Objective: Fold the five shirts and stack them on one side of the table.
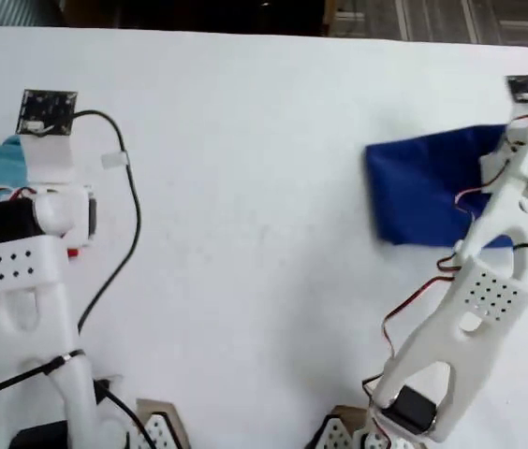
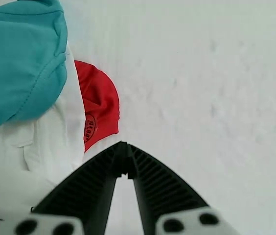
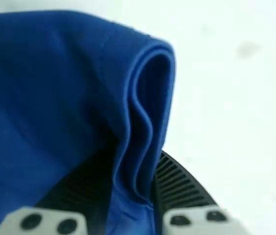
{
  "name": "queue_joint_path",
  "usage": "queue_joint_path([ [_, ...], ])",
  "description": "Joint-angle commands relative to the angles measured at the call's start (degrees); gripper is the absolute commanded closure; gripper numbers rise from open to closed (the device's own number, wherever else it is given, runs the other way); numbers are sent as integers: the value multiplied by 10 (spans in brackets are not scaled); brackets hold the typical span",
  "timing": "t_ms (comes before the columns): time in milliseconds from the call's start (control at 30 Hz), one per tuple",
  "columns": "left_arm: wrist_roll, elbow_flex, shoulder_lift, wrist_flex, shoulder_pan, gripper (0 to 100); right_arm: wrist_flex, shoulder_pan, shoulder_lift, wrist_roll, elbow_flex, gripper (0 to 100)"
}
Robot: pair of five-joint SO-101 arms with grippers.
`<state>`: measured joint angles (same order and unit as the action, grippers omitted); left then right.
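Blue shirt (image 1: 423, 192), at the counter's (image 1: 245, 234) right edge, is pinched in the right end effector (image 3: 130, 161); left end effector (image 2: 123, 147) is closed empty beside a teal shirt (image 2: 20, 58).

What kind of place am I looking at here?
Probably a robotics lab bench: a white table, the right arm over a blue shirt, the left arm by a teal shirt.

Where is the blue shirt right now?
In the high view, the blue shirt lies on the right side of the table; the right claw pinches its folded edge.
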<state>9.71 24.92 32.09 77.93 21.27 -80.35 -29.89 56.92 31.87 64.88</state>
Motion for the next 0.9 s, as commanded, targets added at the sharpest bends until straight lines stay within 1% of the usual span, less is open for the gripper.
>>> queue_joint_path([
  [0,2,-2,17,-4,19,974,21,-20,22,7,91,977],
  [233,2,-2,17,-4,40,974,28,-18,89,66,165,977],
  [567,3,-2,15,5,55,974,69,-42,109,69,176,977],
  [667,3,-2,14,5,55,974,65,-40,111,84,175,977],
  [867,3,-2,14,5,55,974,68,-43,109,84,176,974],
])
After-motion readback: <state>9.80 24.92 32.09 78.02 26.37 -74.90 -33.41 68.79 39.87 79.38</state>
